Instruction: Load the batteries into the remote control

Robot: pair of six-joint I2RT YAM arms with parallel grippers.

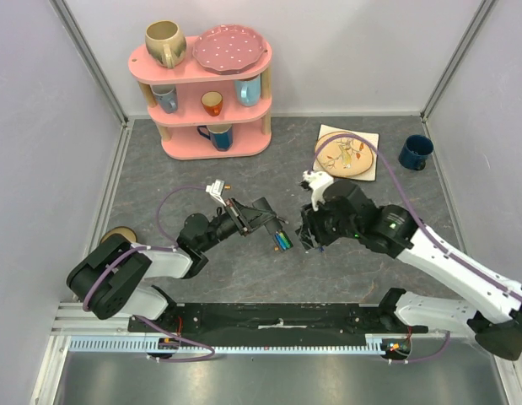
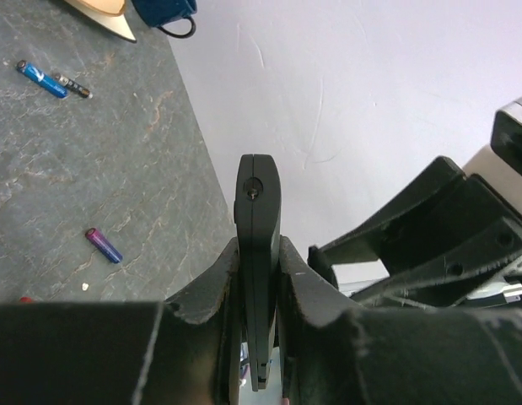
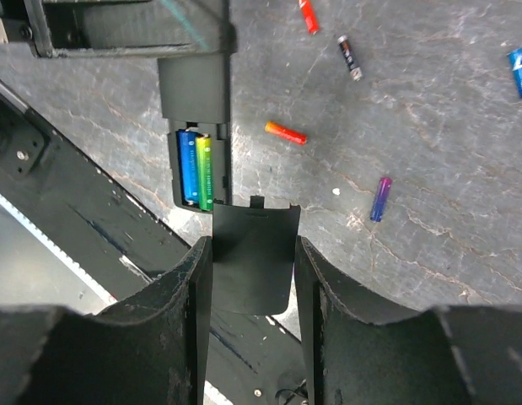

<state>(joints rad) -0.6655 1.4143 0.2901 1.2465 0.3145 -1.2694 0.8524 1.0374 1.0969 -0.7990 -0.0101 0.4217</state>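
Part of a blue battery (image 3: 519, 72) beyond the right wrist view's right edge

Top camera high behind, looking down, wrist cameras close-up, sharing the remote control (image 3: 193, 97) (edge-on at left)

Lab test booth, white panels (image 1: 33, 126), aluminium rails (image 1: 244, 344)
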